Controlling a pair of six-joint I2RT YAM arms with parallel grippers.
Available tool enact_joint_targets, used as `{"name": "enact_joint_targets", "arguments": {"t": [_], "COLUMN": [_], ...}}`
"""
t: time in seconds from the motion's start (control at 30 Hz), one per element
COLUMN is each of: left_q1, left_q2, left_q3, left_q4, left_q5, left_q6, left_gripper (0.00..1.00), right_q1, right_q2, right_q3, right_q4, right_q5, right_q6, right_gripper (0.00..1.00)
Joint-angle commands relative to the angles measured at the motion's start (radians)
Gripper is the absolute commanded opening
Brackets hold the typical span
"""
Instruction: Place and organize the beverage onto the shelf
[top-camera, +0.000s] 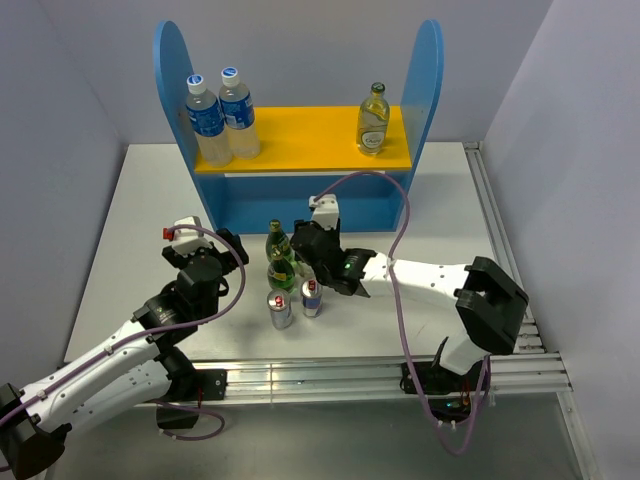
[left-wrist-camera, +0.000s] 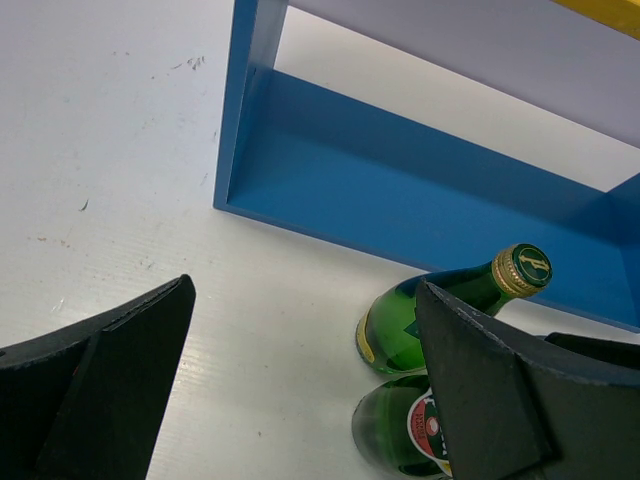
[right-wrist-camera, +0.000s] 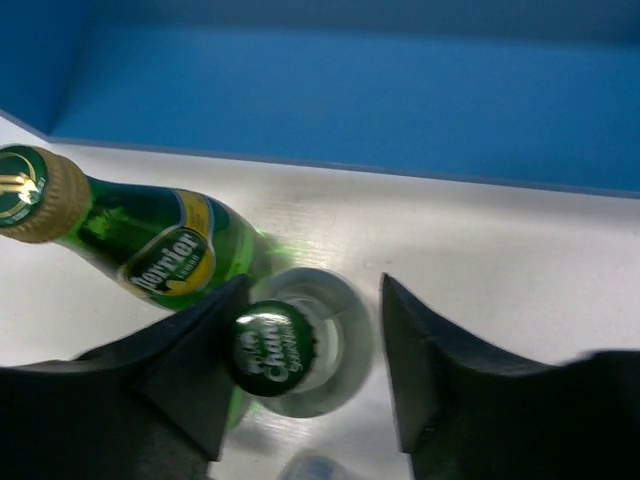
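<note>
The shelf (top-camera: 300, 140) stands at the back, with one clear glass bottle of pale yellow liquid (top-camera: 373, 120) on its yellow board. Two dark green bottles (top-camera: 277, 240) (top-camera: 281, 270) and two cans (top-camera: 280, 308) (top-camera: 312, 297) stand on the table in front. My right gripper (top-camera: 318, 255) is open over them. In the right wrist view its jaws (right-wrist-camera: 312, 300) straddle the top of a clear glass bottle (right-wrist-camera: 335, 330); its dark green cap touches the left finger. A Perrier bottle (right-wrist-camera: 160, 245) stands beside it. My left gripper (top-camera: 232, 250) is open and empty, left of the green bottles (left-wrist-camera: 420, 320).
Two plastic water bottles with blue caps (top-camera: 205, 120) (top-camera: 238, 110) stand on the left of the yellow board. The shelf's blue base (left-wrist-camera: 400, 190) is bare in both wrist views. A metal rail (top-camera: 380, 375) runs along the near edge.
</note>
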Motion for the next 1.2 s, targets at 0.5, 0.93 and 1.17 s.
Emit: {"name": "enact_joint_targets", "arguments": {"t": [0.5, 0.93, 1.17], "left_q1": [0.003, 0.003, 0.003], "left_q2": [-0.006, -0.006, -0.014], "left_q3": [-0.002, -0.002, -0.005], "left_q4": [0.020, 0.020, 0.020], "left_q5": [0.007, 0.007, 0.011], "left_q6": [-0.011, -0.011, -0.013], "left_gripper": [0.99, 0.99, 0.99], "right_q1": [-0.011, -0.011, -0.012], "right_q2": [-0.008, -0.177, -0.117], "right_q3": [0.125, 0.465, 0.848], "right_q4": [-0.075, -0.285, -0.339], "right_q5": [0.070, 0.202, 0.245], "right_q6": [0.018, -0.155, -0.299], "right_gripper": [0.00, 0.00, 0.00]}}
